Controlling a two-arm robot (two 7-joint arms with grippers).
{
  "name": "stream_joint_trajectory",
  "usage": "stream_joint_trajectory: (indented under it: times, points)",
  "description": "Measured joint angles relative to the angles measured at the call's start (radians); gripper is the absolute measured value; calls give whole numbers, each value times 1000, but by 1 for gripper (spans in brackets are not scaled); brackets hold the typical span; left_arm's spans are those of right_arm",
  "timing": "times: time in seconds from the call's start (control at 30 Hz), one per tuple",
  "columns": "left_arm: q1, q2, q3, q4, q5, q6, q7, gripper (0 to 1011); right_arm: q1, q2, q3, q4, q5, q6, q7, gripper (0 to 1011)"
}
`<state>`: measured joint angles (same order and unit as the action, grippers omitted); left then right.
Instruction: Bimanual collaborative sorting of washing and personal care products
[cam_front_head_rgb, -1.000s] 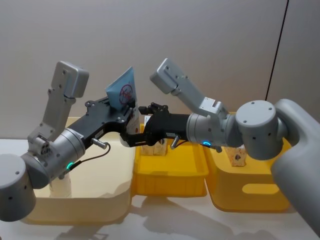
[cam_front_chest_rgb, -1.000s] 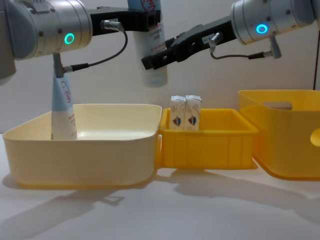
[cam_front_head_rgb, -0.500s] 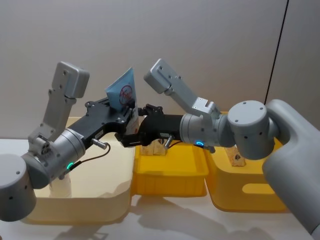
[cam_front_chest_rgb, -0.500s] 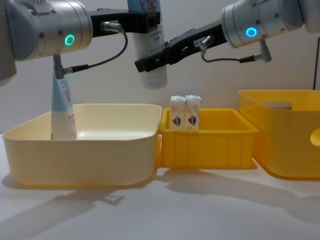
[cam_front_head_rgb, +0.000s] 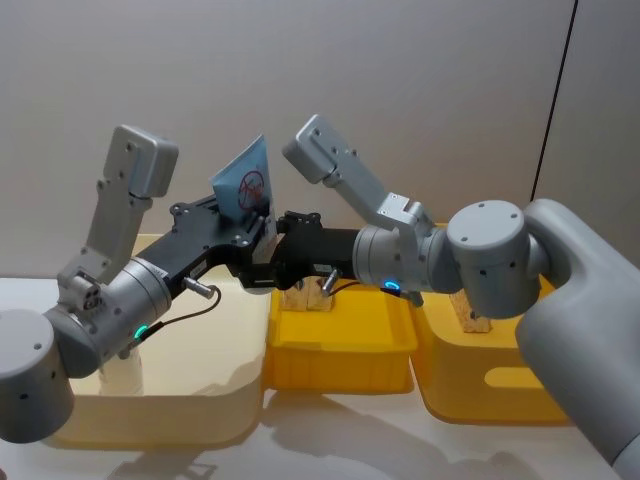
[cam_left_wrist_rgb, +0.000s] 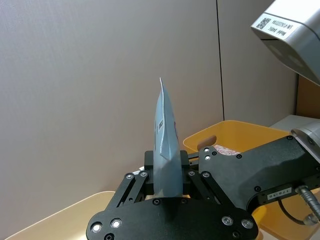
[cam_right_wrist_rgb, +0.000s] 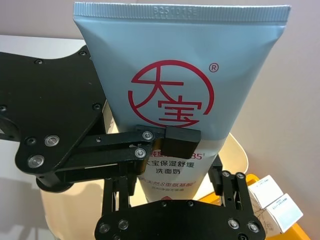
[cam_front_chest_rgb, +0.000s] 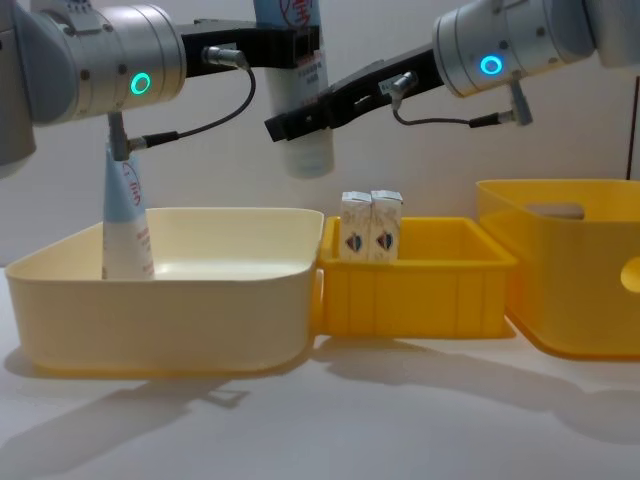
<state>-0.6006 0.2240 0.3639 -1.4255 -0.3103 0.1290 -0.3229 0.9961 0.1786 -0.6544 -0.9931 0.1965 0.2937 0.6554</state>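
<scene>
The left gripper pinches a light-blue squeeze tube across its middle, cap down and crimped end up, high over the seam between the cream bin and the small yellow bin. The right gripper sits with its fingers spread either side of the same tube just below, near the white cap, not visibly clamping it. This looks like a mid-air handover; the next move probably calls for the right jaws to close firmly before the left lets go (a soft tube can squirm). The tube is flat, pale blue with a red ring emblem and red lettering. Another tube stands in the cream bin; two small white cartons stand in the small yellow bin, beside a larger yellow bin.
</scene>
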Motion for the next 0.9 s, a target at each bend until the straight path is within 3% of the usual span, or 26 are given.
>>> stream_joint_trajectory:
  times: [0.23, 0.8, 0.9]
  points:
    - [-1, -2, 0, 3, 0, -4, -1, 262, 2, -4, 0, 5, 3, 2, -2, 703]
    - [-1, -2, 0, 6, 0, -6, -2, 262, 3, -7, 0, 10, 7, 5, -6, 608]
    - [-2, -3, 0, 6, 0, -7, -2, 317, 4, -7, 0, 10, 7, 5, -7, 596]
